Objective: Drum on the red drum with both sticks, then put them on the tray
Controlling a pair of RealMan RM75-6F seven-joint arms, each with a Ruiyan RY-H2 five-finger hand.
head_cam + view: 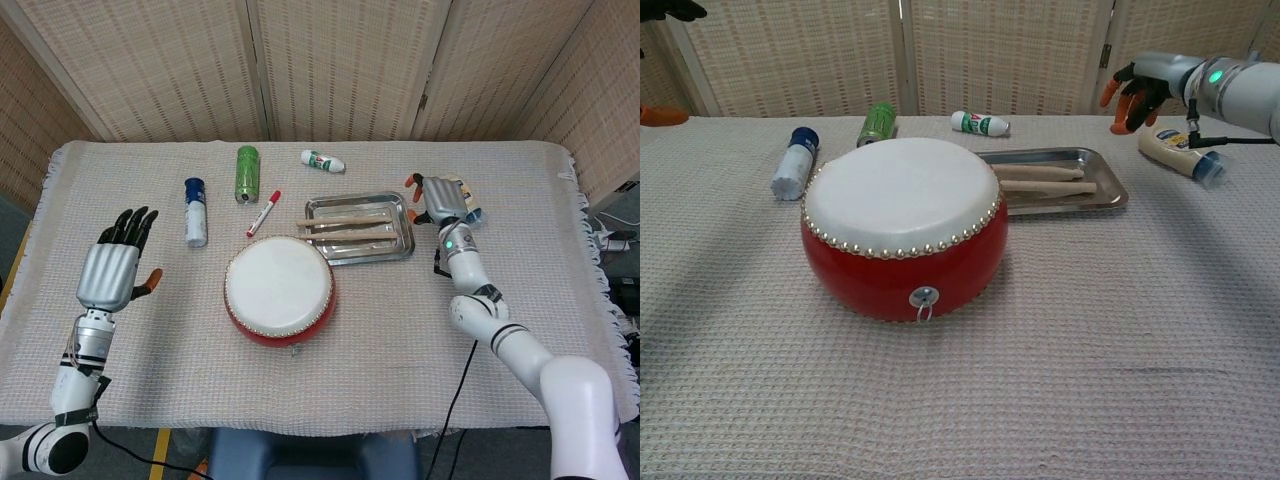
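Observation:
The red drum (279,290) (902,224) with its white skin sits at the table's middle. Behind it to the right stands the metal tray (398,248) (1112,193), and both wooden sticks (345,222) (1045,178) lie lengthwise in it. My right hand (439,200) (1142,86) hovers open to the right of the tray, fingers spread, holding nothing. My left hand (110,264) is raised open at the far left, apart from everything; the chest view catches only its fingertips (662,10) at the top left corner.
A mayonnaise bottle (468,200) (1180,152) lies beneath my right hand, a little to its right. Behind the drum lie a red marker (264,212), a green can (247,171) (876,123), a blue-capped white bottle (195,211) (793,163) and a small white bottle (323,160) (980,123). Woven screens close off the back.

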